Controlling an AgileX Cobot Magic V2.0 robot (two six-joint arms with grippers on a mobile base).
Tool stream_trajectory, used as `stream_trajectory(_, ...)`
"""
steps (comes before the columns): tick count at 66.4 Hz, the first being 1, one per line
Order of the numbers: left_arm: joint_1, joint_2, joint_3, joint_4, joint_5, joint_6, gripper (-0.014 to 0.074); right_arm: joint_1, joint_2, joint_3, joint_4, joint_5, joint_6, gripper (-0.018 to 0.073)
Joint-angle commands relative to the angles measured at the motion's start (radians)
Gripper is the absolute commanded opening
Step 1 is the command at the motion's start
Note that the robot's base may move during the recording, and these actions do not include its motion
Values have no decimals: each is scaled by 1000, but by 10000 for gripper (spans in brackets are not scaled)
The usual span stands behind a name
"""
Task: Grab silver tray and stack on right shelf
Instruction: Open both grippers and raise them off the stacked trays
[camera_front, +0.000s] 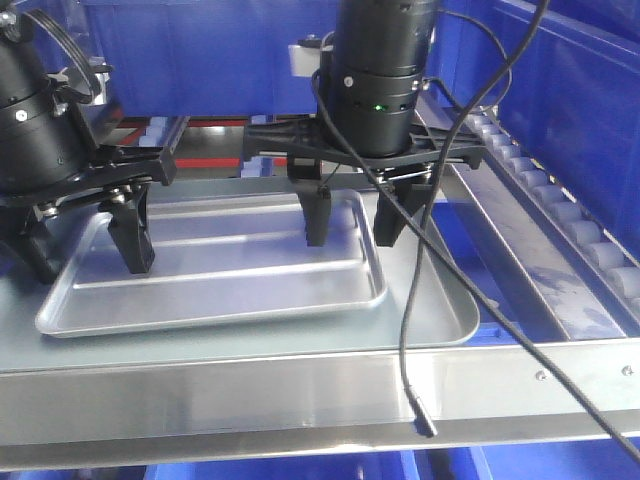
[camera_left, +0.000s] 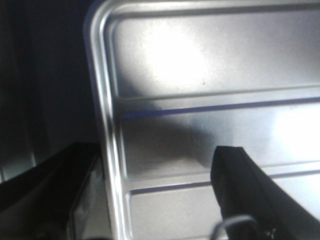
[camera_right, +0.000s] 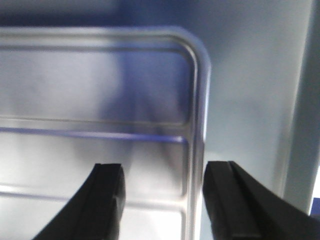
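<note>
Right wrist view: right pincer (camera_right: 162, 200) agape, straddling silver tray (camera_right: 90, 90) rim.

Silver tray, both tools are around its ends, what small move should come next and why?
Probably lower slightly and close both. The right tool straddles the silver tray's right rim, jaws open; the left tool straddles the left rim, also open. Nothing is gripped, so lifting isn't yet possible.
</note>
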Motion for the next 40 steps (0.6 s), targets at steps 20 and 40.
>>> stream_trajectory(20, 37, -42, -32, -11, 1, 0, 354, -21, -67, -35, -18, -35, -9, 449)
stream_trajectory(40, 37, -42, -32, -30, 6, 0, -75, -21, -67, -35, -18, -56, -9, 78)
